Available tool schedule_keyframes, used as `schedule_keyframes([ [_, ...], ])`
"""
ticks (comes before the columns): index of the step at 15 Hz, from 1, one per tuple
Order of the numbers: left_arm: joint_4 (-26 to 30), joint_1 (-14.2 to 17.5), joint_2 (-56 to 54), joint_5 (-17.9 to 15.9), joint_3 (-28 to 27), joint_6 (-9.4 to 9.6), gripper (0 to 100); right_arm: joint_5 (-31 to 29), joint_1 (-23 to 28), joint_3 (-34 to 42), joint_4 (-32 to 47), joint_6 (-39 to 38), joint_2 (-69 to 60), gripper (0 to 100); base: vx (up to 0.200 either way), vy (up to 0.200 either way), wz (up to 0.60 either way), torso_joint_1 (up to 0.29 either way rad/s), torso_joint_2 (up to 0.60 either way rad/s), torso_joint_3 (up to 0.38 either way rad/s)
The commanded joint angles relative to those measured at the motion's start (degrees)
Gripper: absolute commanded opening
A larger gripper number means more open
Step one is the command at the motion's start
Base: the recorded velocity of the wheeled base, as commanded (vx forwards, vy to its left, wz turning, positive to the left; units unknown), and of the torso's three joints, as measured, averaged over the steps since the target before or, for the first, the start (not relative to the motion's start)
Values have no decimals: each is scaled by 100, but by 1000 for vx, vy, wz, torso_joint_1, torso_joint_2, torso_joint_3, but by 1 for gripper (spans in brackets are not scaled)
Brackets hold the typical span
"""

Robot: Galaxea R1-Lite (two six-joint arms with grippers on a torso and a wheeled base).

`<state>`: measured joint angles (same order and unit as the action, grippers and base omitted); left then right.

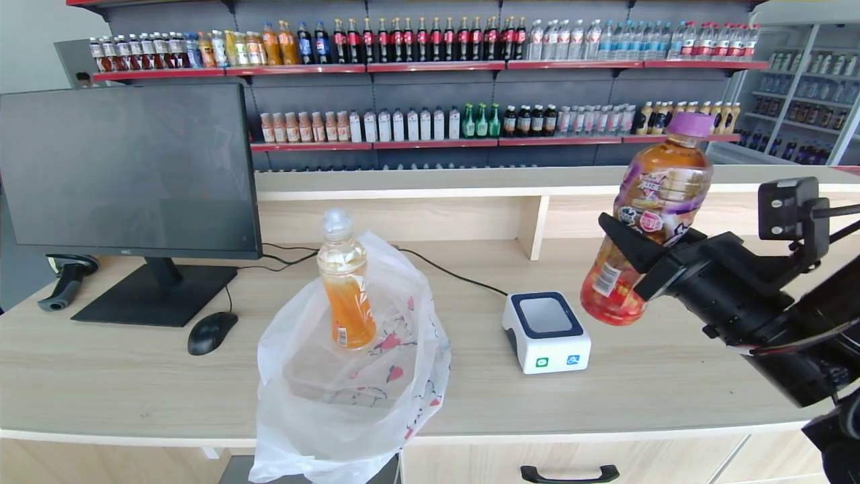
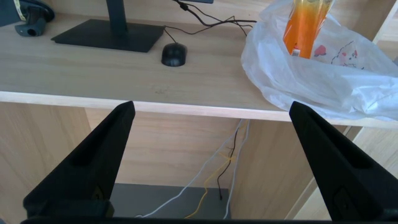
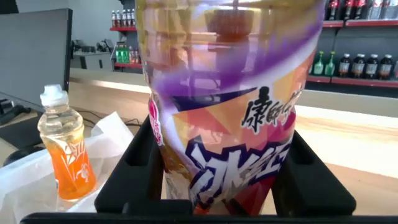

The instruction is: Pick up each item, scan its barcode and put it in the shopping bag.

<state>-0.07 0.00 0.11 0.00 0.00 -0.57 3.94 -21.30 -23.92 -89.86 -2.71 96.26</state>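
My right gripper is shut on a tea bottle with a purple cap, held tilted in the air just right of and above the white barcode scanner. Close up, the tea bottle sits between the right gripper's black fingers. An orange drink bottle stands upright in the translucent shopping bag at the counter's front edge; the same orange drink bottle and shopping bag appear in both wrist views. My left gripper hangs open above counter height, empty.
A monitor, a mouse and a handheld scanner sit at the counter's left. Cables run behind the bag. A raised ledge backs the counter, with drink shelves beyond. A drawer handle is below the counter's front.
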Motion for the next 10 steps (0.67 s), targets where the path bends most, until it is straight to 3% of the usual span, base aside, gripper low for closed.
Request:
schedule_keyframes([
  [1,-1,0,-2,0,0,-4,100,-200,20,115,-14,-134,438,0,0,0,0,0,0,0],
  [4,-1,0,-2,0,0,-4,100,-693,-199,19,-14,148,429,0,0,0,0,0,0,0],
  [8,-1,-9,-2,0,0,5,100,-701,-736,1,-14,148,385,0,0,0,0,0,0,0],
  [10,-1,-9,-2,0,0,5,100,-719,-692,-16,-14,174,324,0,0,0,0,0,0,0],
])
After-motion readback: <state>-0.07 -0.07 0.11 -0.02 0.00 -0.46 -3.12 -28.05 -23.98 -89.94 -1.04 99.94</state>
